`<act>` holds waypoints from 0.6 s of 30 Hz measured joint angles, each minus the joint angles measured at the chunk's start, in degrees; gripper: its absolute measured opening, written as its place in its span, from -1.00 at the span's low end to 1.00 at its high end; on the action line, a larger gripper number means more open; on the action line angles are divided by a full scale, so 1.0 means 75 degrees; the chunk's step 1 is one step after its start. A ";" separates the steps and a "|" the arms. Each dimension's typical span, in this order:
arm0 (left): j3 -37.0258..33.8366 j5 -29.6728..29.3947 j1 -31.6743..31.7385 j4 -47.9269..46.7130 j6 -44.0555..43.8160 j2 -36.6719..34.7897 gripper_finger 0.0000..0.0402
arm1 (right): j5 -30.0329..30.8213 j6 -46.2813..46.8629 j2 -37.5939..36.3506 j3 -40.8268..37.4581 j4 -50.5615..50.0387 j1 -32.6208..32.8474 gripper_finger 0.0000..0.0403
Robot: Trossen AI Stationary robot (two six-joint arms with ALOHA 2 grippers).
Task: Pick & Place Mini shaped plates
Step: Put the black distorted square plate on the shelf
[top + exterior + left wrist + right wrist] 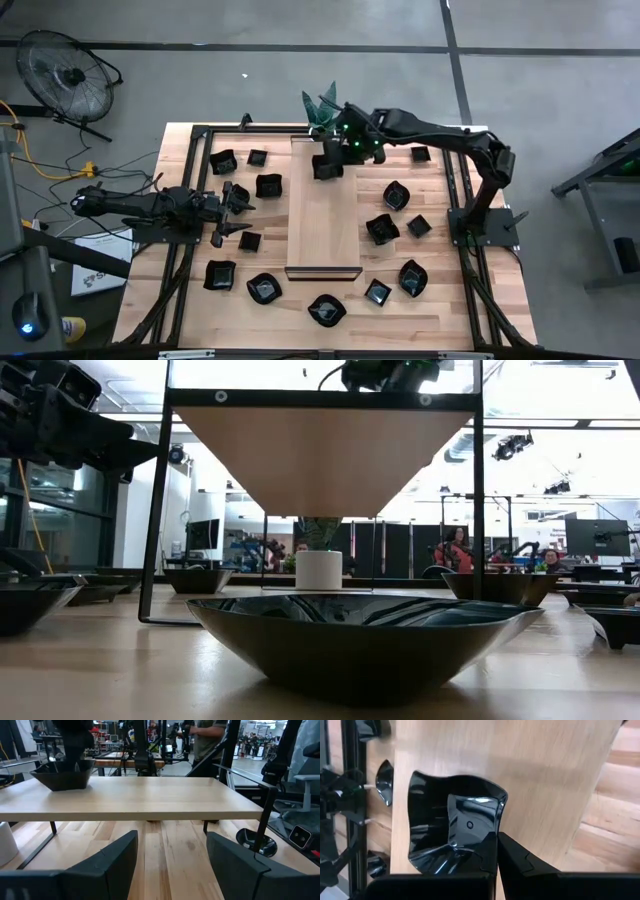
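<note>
Task early, by my reading: only one mini plate (pixel 327 167) on long wooden board (pixel 324 230), at its 12 o'clock end; about fifteen others scattered on table (pixel 190 320) around board, e.g. wavy plate (pixel 383 229) at board's 3 o'clock.

Right gripper (pixel 332 158) clenched on that plate's rim; right wrist view shows rim pinched between closed fingers (pixel 520 857), dish body beyond fingertips over board.

Left gripper (pixel 232 212) at board's 9 o'clock, fingers spread, holding nothing, square plate (pixel 250 241) just beside it.

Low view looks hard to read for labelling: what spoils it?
Low view: bright windows backlight the scene, so the near plate reads as a dark silhouette streaked with glare. Right wrist view: the plate in the shut right gripper mirrors ceiling lights.
</note>
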 joint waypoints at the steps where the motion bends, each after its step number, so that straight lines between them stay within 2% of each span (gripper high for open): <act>1: 0.0000 0.0000 0.0001 0.0000 -0.0001 -0.0001 0.16 | 0.0019 -0.0006 0.0000 0.0000 0.0042 -0.0003 -1.00; 13: 0.0000 -0.0001 0.0002 0.0002 -0.0002 -0.0001 0.16 | 0.0322 -0.0273 0.0000 0.0003 0.0188 -0.0020 -1.00; 18: 0.0000 -0.0003 0.0000 0.0000 -0.0003 -0.0001 0.16 | 0.0334 -0.0285 0.0000 0.0003 0.0183 -0.0020 -0.93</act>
